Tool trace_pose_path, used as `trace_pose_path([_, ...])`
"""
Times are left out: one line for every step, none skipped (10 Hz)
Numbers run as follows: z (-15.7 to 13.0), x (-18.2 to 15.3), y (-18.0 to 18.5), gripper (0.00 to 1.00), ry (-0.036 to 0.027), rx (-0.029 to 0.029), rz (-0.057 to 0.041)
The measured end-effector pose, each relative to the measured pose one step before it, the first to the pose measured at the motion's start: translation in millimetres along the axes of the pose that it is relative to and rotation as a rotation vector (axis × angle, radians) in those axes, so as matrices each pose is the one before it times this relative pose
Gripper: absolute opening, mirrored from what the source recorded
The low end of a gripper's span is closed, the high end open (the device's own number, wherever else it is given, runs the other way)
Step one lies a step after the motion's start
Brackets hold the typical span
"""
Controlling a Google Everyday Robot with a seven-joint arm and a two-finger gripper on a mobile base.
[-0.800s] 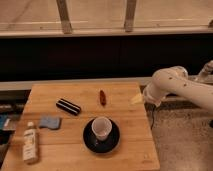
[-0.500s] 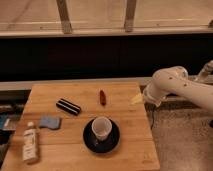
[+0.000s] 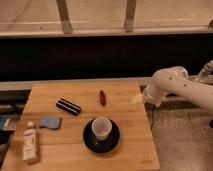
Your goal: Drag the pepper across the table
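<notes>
The pepper (image 3: pixel 102 97) is a small, slim, dark red thing lying on the far middle part of the light wooden table (image 3: pixel 125 105). My gripper (image 3: pixel 137 99) is at the end of the white arm, over the table's right edge, to the right of the pepper and apart from it. Its pale tip hangs well above the wood, level with the pepper in the picture.
A white cup (image 3: pixel 101 129) stands on a dark plate (image 3: pixel 114 141) at the near middle. A black bar with a white stripe (image 3: pixel 68 106) lies left of the pepper. A blue sponge (image 3: pixel 49 122) and a small bottle (image 3: pixel 30 143) lie at the near left.
</notes>
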Motion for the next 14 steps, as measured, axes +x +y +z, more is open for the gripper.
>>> trace_pose_path([0.20,0.16,0.00,0.80,0.00047,-0.00004,-0.00004])
trace_pose_path([-0.06,0.03,-0.09,0.80,-0.00006,0.00005,0.00013])
trace_pose_path([-0.01,-0.04,0.02,0.80,-0.00007,0.00001,-0.00005])
trace_pose_path([-0.06,-0.04,0.05,0.80,-0.00010,-0.00003,-0.00007])
trace_pose_path([0.04,0.00,0.00,0.80,0.00004,0.00000,0.00001])
trace_pose_path([0.01,0.00,0.04,0.80,0.00002,-0.00007,0.00002])
trace_pose_path([-0.04,-0.05,0.01,0.80,-0.00014,0.00002,-0.00012])
trace_pose_path([0.02,0.03,-0.02,0.80,0.00009,0.00003,0.00004])
trace_pose_path([0.15,0.08,0.07,0.80,0.00056,0.00098,0.00002])
trace_pose_path([0.41,0.10,0.09,0.80,0.00116,0.00210,0.00154])
trace_pose_path([-0.21,-0.63,1.45,0.80,-0.00018,0.00152,-0.00211])
trace_pose_path([-0.28,-0.25,0.64,0.80,-0.00064,0.00158,-0.00193])
trace_pose_path([-0.54,-2.09,3.73,0.80,-0.00267,0.00504,-0.00991])
trace_pose_path([2.76,-6.09,12.47,0.80,-0.00087,0.00511,-0.02446])
